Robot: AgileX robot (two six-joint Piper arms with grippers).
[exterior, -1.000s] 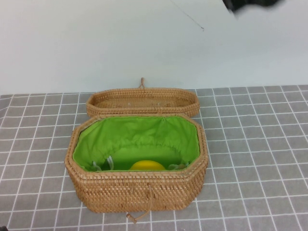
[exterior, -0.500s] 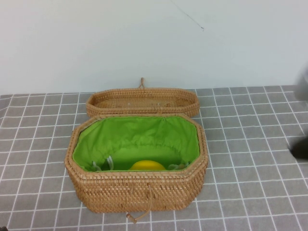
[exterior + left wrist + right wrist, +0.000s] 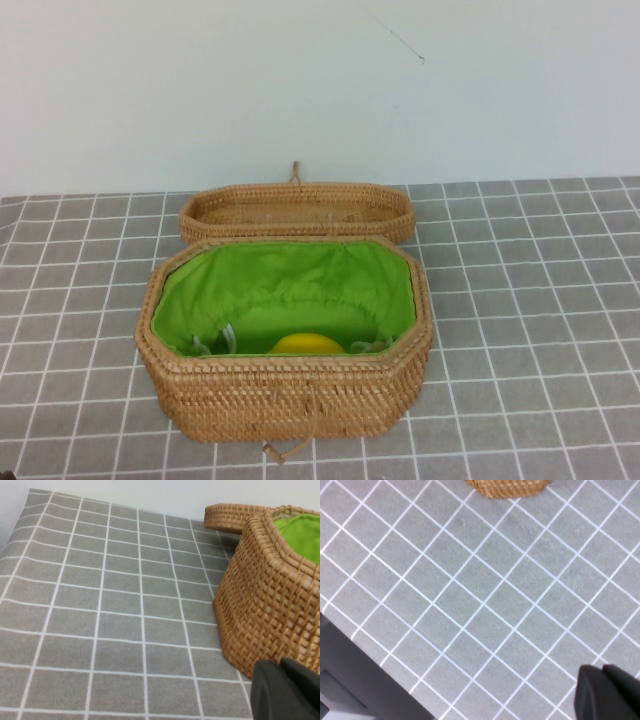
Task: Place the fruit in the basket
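Left gripper [image 3: 287, 690] high, off to front left of basket [image 3: 290, 400], fingers can't tell. Right gripper [image 3: 607, 692] over bare mat, can't tell either. One lemon [image 3: 307, 344] inside basket at 6 o'clock. Likely firm, smooth, slippery: grip across middle. One basket, one lid [image 3: 297, 211] at 12.

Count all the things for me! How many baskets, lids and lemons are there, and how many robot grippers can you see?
basket: 1
lid, behind the basket: 1
lemon, inside the basket: 1
grippers: 2, left gripper off to the front left of the basket, right gripper over the table
Total: 5
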